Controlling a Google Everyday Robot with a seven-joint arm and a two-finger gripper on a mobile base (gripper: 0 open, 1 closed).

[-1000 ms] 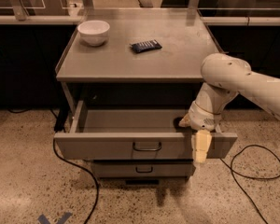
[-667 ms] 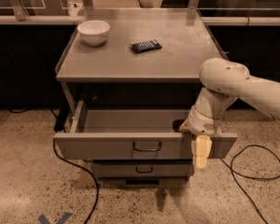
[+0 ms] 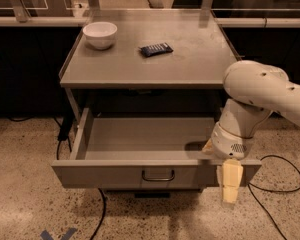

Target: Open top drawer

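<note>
The top drawer (image 3: 115, 175) stands pulled far out from under the grey table, showing its shallow empty tray (image 3: 140, 139). Its small dark wire handle (image 3: 158, 176) sits mid-front. My gripper (image 3: 229, 183) hangs at the drawer's front right corner, right of the handle; its cream finger (image 3: 230, 180) points down over the drawer's front face. The white arm (image 3: 255, 99) reaches in from the right. The lower drawers are mostly hidden beneath the open one.
On the table top (image 3: 140, 59) stand a white bowl (image 3: 100, 34) at the back left and a dark wrapped packet (image 3: 156, 49) near the middle. Black cables (image 3: 270, 204) lie on the speckled floor at both sides.
The drawer has come out a little further towards the camera, and my gripper has moved with its front right corner.
</note>
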